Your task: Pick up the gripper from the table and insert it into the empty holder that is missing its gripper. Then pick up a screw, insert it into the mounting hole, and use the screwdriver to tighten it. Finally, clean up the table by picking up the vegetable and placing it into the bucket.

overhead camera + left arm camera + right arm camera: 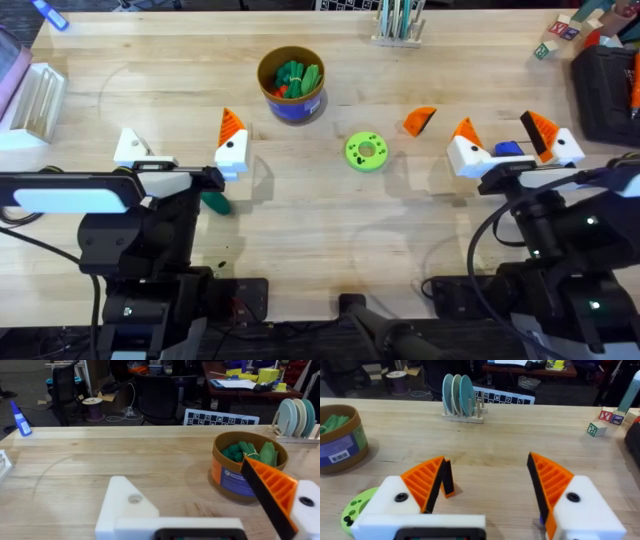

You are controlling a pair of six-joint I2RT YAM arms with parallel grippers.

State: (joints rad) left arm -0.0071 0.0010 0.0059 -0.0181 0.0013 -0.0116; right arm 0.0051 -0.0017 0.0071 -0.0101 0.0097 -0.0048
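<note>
The loose orange gripper (420, 120) lies on the table, left of my right gripper (505, 137) (487, 470), which is open with orange tips on both fingers. My left gripper (180, 143) (200, 492) is open too. Its left finger is the plain white holder (130, 148) (125, 507); its right finger carries an orange tip (272, 485). The teal vegetable (215, 204) lies by the left arm. The blue bucket (291, 86) (249, 467) holds green toys. The blue bottle (50, 15) (21, 419) rests at the far left edge. A green disc (366, 151) (357, 507) carries small dark pieces.
A plate rack (400, 25) (460, 397) stands at the back. Toy blocks (560, 30) and a black case (605, 80) sit at the right. A white tray (30, 100) is at the left. A small blue piece (508, 149) lies under my right gripper.
</note>
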